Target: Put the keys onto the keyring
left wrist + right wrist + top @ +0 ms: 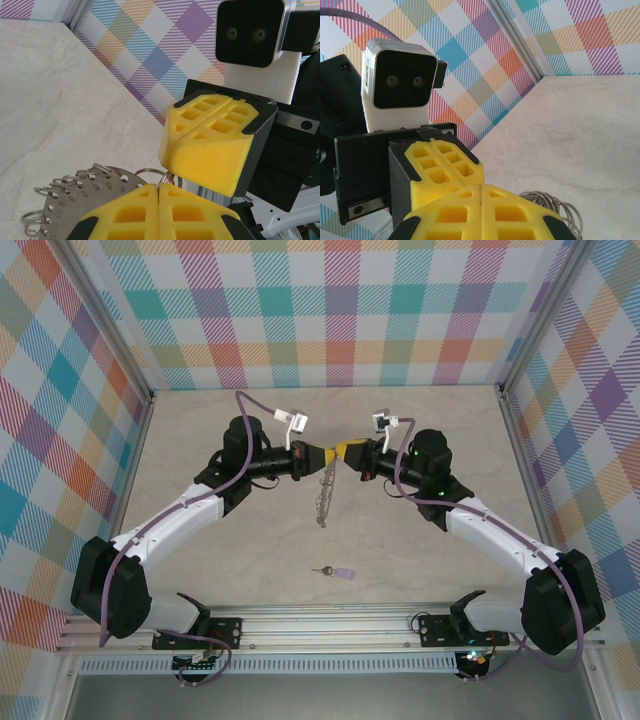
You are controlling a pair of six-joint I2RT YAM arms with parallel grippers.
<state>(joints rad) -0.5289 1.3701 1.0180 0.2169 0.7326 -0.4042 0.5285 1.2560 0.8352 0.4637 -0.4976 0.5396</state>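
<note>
Key: The key (322,571) with its lilac tag (343,572) lies flat on the table (260,570), near side, centre, well apart from both claws. Nothing touches it.
Ring: The ring (322,495) hangs edge-on in mid-air between the two claws, above the table and farther out than the key. In the left wrist view its numbered rim and small wire loops (75,190) show just beside the yellow pads (135,215).
Right claw: The right claw (350,450) is clamped on the top of the ring, pads together.
Left claw: The left claw (310,456) is closed, pads together. It appears to pinch the same top part, tip to tip with the right claw.
Progress: The key is not yet picked up, and no claw is free.
Risk, release: You must free one claw to fetch the key. If the other claw grips only a thin loop, expect the ring to swing or drop.
Risk, key: The key is tiny and flat. A pinch may skid it or catch the tag alone.
Risk, threading: A dangling ring can turn away from the key.
</note>
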